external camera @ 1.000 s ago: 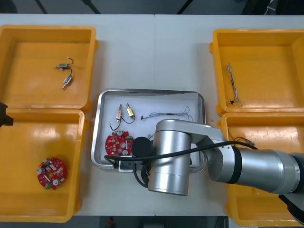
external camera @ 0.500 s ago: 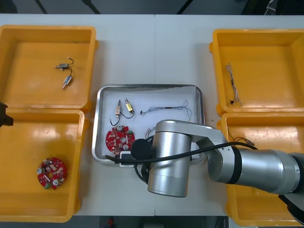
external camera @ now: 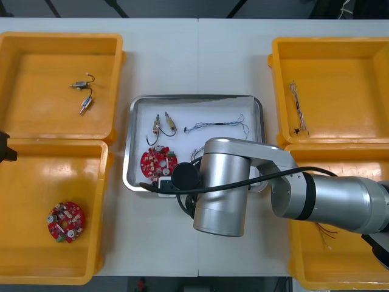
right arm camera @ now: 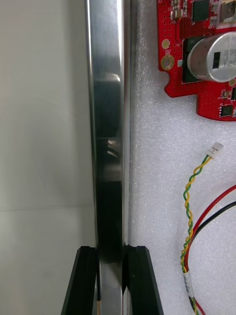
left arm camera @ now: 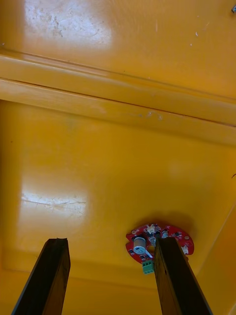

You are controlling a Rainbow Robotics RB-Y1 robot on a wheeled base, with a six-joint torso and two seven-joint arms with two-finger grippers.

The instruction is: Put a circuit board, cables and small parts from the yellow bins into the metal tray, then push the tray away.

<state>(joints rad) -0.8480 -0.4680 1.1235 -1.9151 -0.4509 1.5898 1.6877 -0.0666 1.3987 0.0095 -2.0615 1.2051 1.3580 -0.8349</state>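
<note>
Metal tray (external camera: 196, 98), white-lined, mid-table between the yellow bins (external camera: 36, 61), holding round red circuit board (external camera: 157, 162), small metal parts (external camera: 164, 125) and cables (external camera: 216, 126): right gripper (right arm camera: 112, 256) clamped on its near rim (left gripper (left arm camera: 110, 242) spread wide above the near-left bin's second board (left arm camera: 147, 231)).

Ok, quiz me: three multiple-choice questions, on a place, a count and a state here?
1. Where is the right gripper? A) on the metal tray, at its near rim B) in a right bin C) over a left bin
2. How many red circuit boards? A) one B) two C) four
3. The left gripper is: A) shut on a cable B) shut on a board C) open
Answers: 1A, its fingers pinch the rim. 2B, one in the tray, one in the near left yellow bin. 3C, fingers apart above that bin.
</note>
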